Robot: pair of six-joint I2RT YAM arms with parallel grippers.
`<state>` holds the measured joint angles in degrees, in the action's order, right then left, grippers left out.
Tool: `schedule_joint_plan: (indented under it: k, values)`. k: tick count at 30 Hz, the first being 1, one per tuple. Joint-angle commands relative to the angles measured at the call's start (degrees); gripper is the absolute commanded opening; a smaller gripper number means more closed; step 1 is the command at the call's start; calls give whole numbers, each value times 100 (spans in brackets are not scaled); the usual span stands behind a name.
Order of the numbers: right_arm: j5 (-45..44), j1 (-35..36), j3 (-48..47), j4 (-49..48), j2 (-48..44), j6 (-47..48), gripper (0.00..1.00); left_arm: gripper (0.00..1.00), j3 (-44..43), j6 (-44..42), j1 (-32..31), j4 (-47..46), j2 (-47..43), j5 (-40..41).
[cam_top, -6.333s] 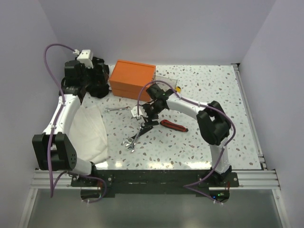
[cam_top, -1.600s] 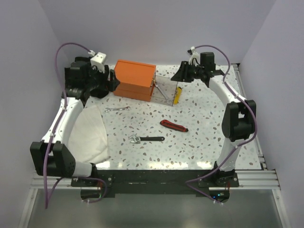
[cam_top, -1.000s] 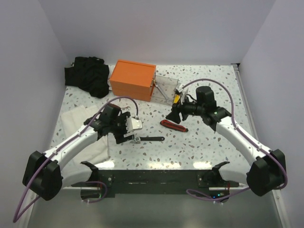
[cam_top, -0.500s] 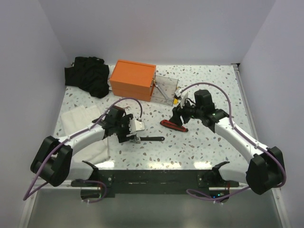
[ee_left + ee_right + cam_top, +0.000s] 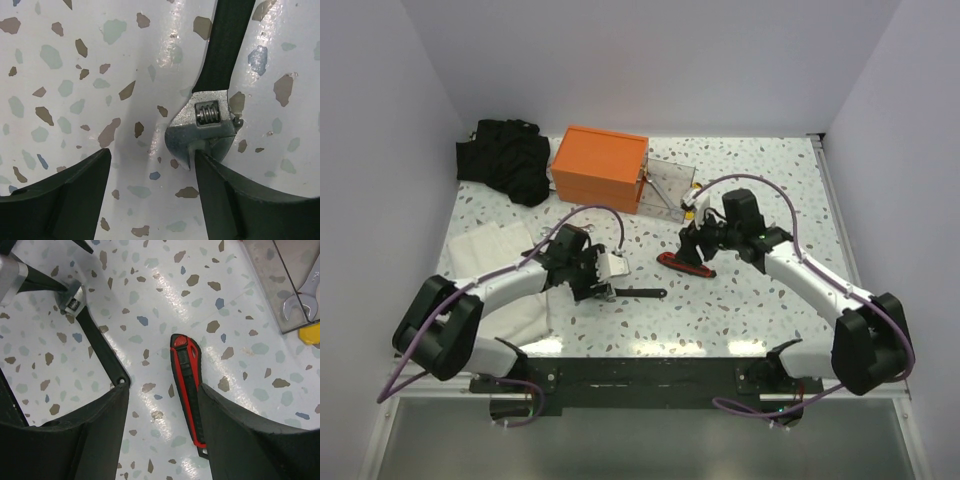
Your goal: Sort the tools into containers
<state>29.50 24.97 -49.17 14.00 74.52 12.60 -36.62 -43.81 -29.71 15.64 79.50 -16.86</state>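
The dark-handled adjustable wrench (image 5: pixel 638 293) lies flat on the table. My left gripper (image 5: pixel 604 277) is open just above its silver head (image 5: pixel 204 131); the head lies against the right finger (image 5: pixel 240 200) and the black handle (image 5: pixel 229 45) runs away from me. The red-and-black utility knife (image 5: pixel 685 265) lies flat to the right. My right gripper (image 5: pixel 693 246) is open over it, with the knife (image 5: pixel 188 390) beside the right finger (image 5: pixel 250 440). The clear tray (image 5: pixel 667 186) next to the orange box (image 5: pixel 600 167) holds a silver wrench (image 5: pixel 302 295), and the yellow knife (image 5: pixel 690 206) lies just outside it.
A black cloth bundle (image 5: pixel 505 158) lies at the back left. A white cloth (image 5: pixel 505 275) lies under my left arm. The wrench handle (image 5: pixel 102 347) reaches close to my right gripper's left finger (image 5: pixel 75 440).
Both arms swung from the back of the table down to the middle. In the last half second the left gripper closed in on the wrench head and the right gripper moved over the red knife.
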Motion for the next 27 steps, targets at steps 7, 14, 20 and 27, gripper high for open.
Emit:
schedule_joint_plan:
  k: [7, 14, 20, 27]
  values:
    - [-93, 1053, 56, -301, 607, 1068, 60, 34, -152, 760, -96, -10, 838, -124]
    - [-119, 1703, -93, -398, 1091, 1754, 63, 12, -1188, 1383, 0, 1212, 1515, -1159]
    - [-383, 1994, -14, -433, 1205, 2071, 64, 3, -1892, 1306, 141, 2056, 2050, -2099]
    - [-348, 2231, 135, -486, 1258, 2290, 64, 0, -2595, 1261, 519, 2961, 2657, -2980]
